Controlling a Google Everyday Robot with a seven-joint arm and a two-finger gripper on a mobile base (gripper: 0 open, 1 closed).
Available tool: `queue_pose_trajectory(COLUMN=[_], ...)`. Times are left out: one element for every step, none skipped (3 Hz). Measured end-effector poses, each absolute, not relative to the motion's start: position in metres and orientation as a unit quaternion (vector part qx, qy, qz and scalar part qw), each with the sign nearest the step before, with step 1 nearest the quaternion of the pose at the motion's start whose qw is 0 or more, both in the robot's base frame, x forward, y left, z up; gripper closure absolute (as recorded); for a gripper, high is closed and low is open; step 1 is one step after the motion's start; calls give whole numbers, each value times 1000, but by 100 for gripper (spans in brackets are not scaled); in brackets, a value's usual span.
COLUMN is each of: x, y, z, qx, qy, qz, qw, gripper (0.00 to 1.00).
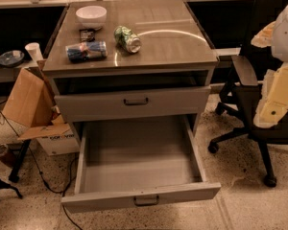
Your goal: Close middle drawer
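**Middle drawer [139, 166] pulled far out; end effector parked off right**

Camera view, the only one.

- The middle drawer stands out well past the cabinet. Its low front is nearest me and the grey tray looks bare.
- I judge it rigid, and light with nothing loaded. It should run straight on its slides if pressed square.
- Contact point: the flat front, on or just beside the small dark handle [146, 200]. No grasp is needed, a push will do. An off-centre push near a corner may rack it.
- The upper drawer [134, 102], with the taller front, sits slightly proud above the tray's rear. I'd keep low, below its lip.
- The end effector [276, 99] is at the right edge, in front of the office chair [247, 71] and well apart from the drawer. I cannot tell whether it is open or closed.
- Room: bare floor in front of the drawer, and a lane between its right side and the chair's base. One caster sits near that side.
- On the left, a cardboard box [31, 102] and cables crowd the cabinet, so I'd avoid that side.
- The worktop [177, 42] carries a bowl [91, 16], a can [127, 39] and a second, blue can [86, 51], all above the push line.
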State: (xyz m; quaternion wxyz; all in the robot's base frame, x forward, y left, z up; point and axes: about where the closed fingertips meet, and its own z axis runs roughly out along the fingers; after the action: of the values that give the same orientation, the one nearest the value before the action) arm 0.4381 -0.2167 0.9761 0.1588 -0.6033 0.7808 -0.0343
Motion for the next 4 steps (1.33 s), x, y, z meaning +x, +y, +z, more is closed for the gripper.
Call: queue_pose_trajectory(x=[438, 429, 414, 398], y=[-217, -219, -219, -220], z=[976, 969, 934, 863], qx=[-603, -608, -612, -598], qy=[781, 776, 772, 781], qz=[-34, -34, -15, 23], qw=[159, 164, 171, 181], gripper=[0, 0, 0, 0])
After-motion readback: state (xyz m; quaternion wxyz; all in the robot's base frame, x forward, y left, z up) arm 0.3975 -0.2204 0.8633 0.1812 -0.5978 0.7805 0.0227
